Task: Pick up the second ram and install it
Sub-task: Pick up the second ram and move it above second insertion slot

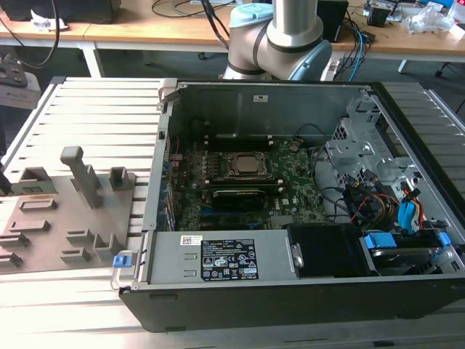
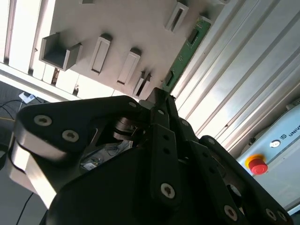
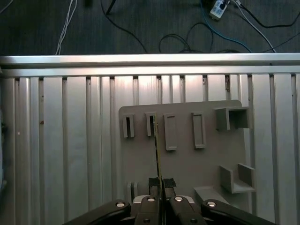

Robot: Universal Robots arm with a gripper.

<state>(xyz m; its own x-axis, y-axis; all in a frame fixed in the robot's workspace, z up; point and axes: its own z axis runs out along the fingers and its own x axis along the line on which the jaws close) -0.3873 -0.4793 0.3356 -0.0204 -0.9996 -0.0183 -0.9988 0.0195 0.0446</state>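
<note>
Seemingly the gripper has its jaws clamped on the second ram near its middle

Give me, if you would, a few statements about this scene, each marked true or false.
1. The gripper holds the second ram between its jaws. True.
2. The second ram is seated on the motherboard. False: it is at the gripper, over the fixture plate.
3. The computer case is open, with the motherboard showing. True.
4. The fixture plate lies to the exterior view's right of the computer case. False: it lies to its left.
</note>
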